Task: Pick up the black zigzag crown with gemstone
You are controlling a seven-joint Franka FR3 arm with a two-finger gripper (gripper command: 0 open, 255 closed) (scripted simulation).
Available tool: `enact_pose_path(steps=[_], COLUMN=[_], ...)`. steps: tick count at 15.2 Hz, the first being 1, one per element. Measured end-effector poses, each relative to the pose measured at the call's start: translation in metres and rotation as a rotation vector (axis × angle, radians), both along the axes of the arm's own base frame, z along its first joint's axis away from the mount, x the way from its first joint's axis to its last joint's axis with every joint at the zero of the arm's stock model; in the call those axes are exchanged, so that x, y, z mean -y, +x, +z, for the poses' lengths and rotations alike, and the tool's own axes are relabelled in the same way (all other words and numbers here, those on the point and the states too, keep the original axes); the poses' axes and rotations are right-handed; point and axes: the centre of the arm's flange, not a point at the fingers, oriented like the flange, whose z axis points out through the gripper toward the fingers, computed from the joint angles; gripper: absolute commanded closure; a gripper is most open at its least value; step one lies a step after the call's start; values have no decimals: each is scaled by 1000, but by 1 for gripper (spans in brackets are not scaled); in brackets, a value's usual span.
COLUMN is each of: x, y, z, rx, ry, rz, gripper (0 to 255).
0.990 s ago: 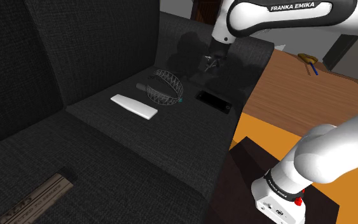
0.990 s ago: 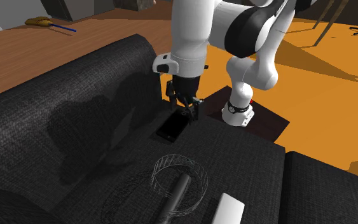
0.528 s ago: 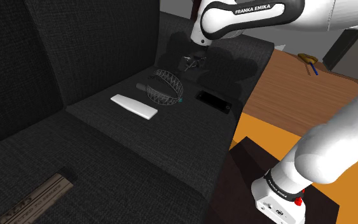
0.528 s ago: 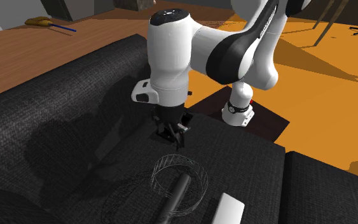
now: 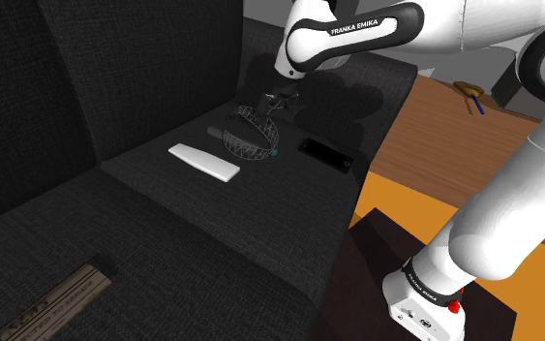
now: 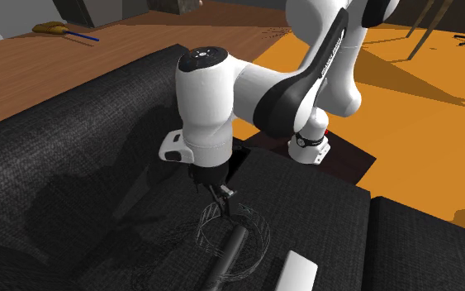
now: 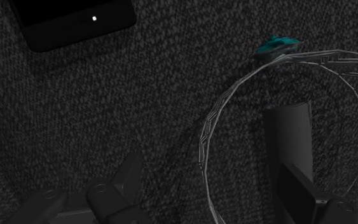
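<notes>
Evidently light, thin wirework, the crown [image 7: 204, 137] likely bends easily; the spread hand [image 7: 210, 170] straddles its rim well away from the gemstone [image 7: 275, 44].

Grey zigzag crown [image 7: 205, 140] carries a teal gemstone [image 7: 276, 44]; the sofa [image 7: 139, 95] is charcoal-flecked.

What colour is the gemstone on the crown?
Teal. The gemstone sits on the rim of the crown; the wrist view shows it best.
</notes>
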Motion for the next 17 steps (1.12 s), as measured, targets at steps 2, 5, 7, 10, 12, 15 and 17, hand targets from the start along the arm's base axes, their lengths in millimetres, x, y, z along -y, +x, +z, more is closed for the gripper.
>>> enact_pose_path(steps=[2,5,7,10,12,15,17], x=[0,0,0,0,-1,0,0], y=[2,1,1,1,1,1,1], z=[-12,-18,-18,-17,-17,-15,-8], rx=[0,0,0,3,3,2,1], ry=[0,0,0,1,1,1,0], rz=[0,0,0,-1,-1,0,0], gripper=[0,255,255,255,255,255,255])
